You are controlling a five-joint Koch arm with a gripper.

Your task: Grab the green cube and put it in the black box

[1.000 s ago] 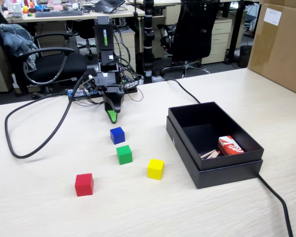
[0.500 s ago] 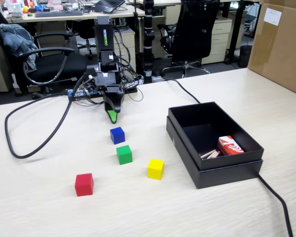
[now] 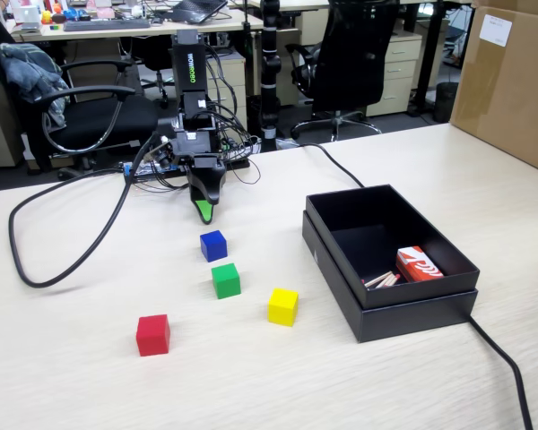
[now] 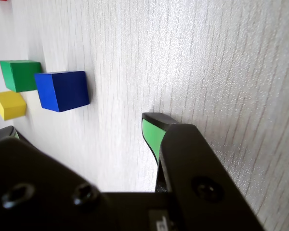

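The green cube sits on the pale wooden table, just in front of the blue cube. My gripper hangs tip-down close over the table behind the blue cube, about two cube widths from the green one. In the wrist view the green cube lies at the far left, partly behind the blue cube. There my gripper is open, bare table showing between the green-padded jaws, nothing held. The black box stands on the right of the table, open at the top.
A yellow cube and a red cube lie near the green one. The black box holds a red-and-white pack and some sticks. A black cable loops at left; another cable runs from the box. A cardboard box stands at back right.
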